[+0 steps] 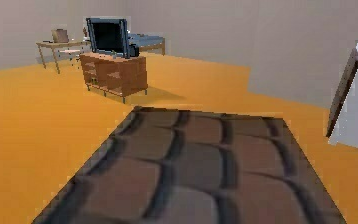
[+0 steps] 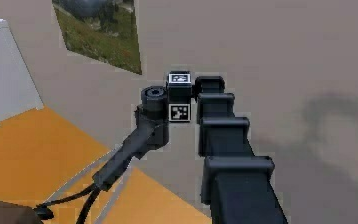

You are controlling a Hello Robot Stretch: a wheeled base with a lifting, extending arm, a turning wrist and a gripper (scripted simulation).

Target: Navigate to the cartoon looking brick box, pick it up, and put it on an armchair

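Observation:
In the arm side view my arm (image 2: 232,150) rises from the bottom edge, with its two white marker squares (image 2: 179,95) at the far end. The gripper's dark body (image 2: 149,125) hangs left of them. Its thin fingers slant down to the lower left, so the gripper (image 2: 57,205) ends over orange floor beside a dark brown patch (image 2: 5,213). I cannot tell whether it holds anything.
A dark brown ribbed rug (image 1: 197,165) is just ahead. Beyond it a television (image 1: 108,36) stands on a wooden cabinet (image 1: 114,73), with a desk and chair (image 1: 59,40) and a bed (image 1: 147,44) behind. A white object (image 1: 351,95) is at the right edge. A picture (image 2: 99,32) hangs on the grey wall.

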